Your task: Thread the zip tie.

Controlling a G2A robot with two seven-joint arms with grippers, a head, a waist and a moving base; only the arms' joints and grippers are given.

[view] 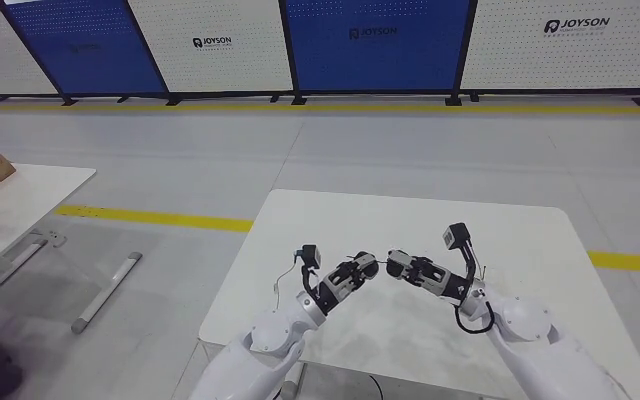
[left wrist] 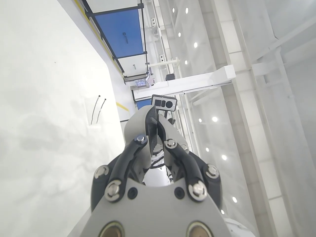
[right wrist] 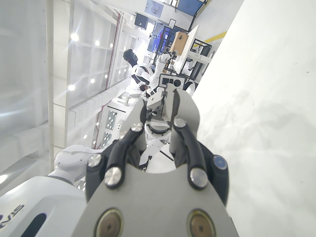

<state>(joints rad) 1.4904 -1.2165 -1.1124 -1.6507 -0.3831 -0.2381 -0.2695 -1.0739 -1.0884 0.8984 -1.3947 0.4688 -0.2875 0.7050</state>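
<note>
Left tool [left wrist: 154, 117] is pinched closed, can't tell on what. Right tool [right wrist: 159, 97] sits partly open, facing it. Both zip ties [left wrist: 100, 110] lie side by side on the tabletop [left wrist: 37, 87], so a pinch could easily snag both.

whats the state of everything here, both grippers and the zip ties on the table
left gripper, shut; whether it pinches anything is too small to tell
right gripper, open, tips facing the left gripper
zip ties, two, unthreaded, lying straight and side by side on the table, clear of both grippers
</note>
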